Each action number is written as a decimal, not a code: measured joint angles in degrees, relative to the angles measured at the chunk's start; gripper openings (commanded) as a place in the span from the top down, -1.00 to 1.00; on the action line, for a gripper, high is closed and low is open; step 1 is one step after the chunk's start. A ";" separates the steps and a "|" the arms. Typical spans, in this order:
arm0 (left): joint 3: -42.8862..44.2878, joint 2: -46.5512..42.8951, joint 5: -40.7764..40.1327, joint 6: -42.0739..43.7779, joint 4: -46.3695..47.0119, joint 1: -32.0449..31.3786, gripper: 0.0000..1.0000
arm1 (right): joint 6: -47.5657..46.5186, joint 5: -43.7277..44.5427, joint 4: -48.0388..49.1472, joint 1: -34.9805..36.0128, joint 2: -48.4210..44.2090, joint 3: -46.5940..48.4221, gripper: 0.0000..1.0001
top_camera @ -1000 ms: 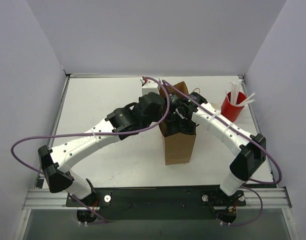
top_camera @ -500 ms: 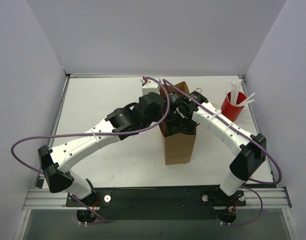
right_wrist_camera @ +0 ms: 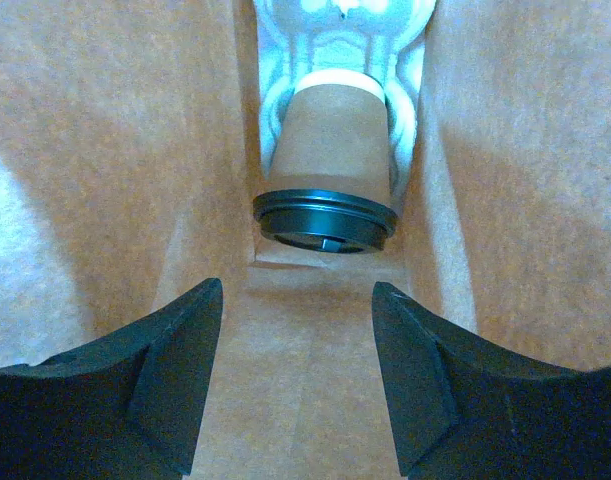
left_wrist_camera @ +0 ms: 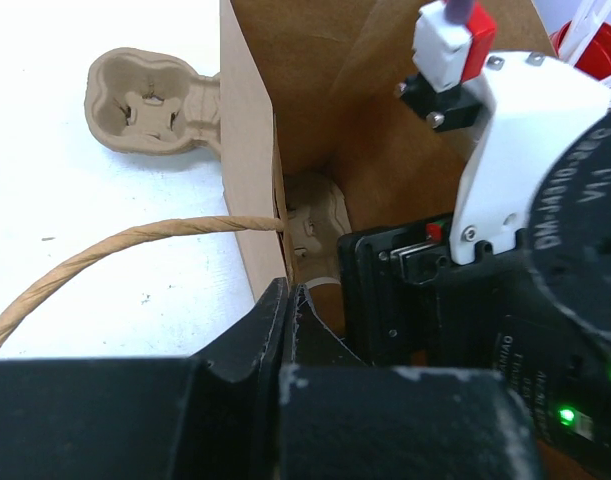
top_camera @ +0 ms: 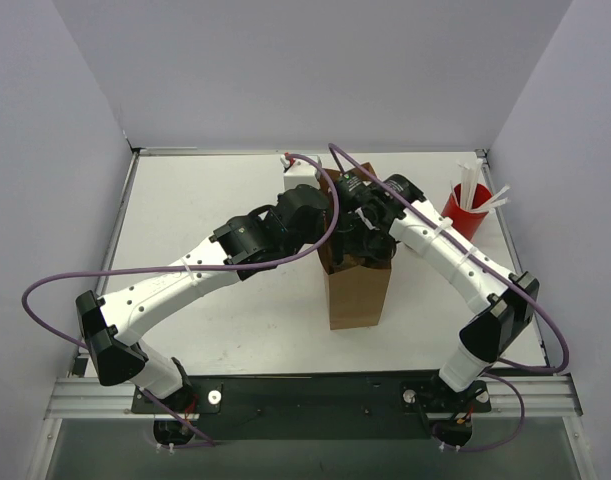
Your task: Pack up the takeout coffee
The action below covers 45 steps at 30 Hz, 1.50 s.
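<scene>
So the coffee cup (right_wrist_camera: 330, 165), brown paper with a black lid (right_wrist_camera: 325, 220), is down inside the brown paper bag (top_camera: 358, 290), seated in a pale molded carrier tray (right_wrist_camera: 340, 35) at the bottom. The right gripper (right_wrist_camera: 297, 375) is inside the bag above the cup with its jaws spread wide, holding nothing, and the cup sits clear of both fingers. From overhead the bag stands upright in the middle of the white table (top_camera: 215, 200), with both arms meeting at its open top. The left gripper (left_wrist_camera: 288, 330) is at the bag's left wall, jaws pinched shut on the edge of the paper, with the bag's twisted paper handle (left_wrist_camera: 115, 250) looping out to the side. A second empty carrier tray (left_wrist_camera: 150, 100) lies on the table just behind the bag, and a red cup (top_camera: 463, 212) with white sticks stands well off to the right.
</scene>
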 measured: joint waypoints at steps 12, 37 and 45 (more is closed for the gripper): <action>0.00 0.00 0.35 0.55 0.00 0.00 1.00 | -1.73 0.96 0.48 0.02 -2.12 2.67 -0.14; 1.46 0.55 1.14 0.98 -1.46 0.15 1.00 | -8.11 0.11 10.86 -0.07 -11.17 5.01 -0.15; 2.25 0.66 1.16 1.03 -2.56 0.33 1.00 | -8.11 1.68 13.53 -0.61 -11.89 10.29 -0.18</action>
